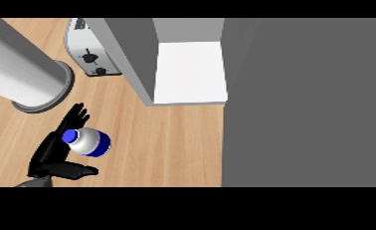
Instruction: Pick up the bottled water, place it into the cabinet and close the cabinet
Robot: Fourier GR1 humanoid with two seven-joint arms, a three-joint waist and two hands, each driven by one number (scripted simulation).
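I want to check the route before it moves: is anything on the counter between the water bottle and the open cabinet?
Nothing visible blocks it. The bottled water sits by the left hand, and bare wooden counter runs up to the open cabinet. The toaster and the grey cylinder stand off to the left.

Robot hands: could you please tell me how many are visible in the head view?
1: a hand at the lower left, beside the bottled water on the wooden counter, with its fingers behind the bottle and its thumb in front. The other hand is out of view.
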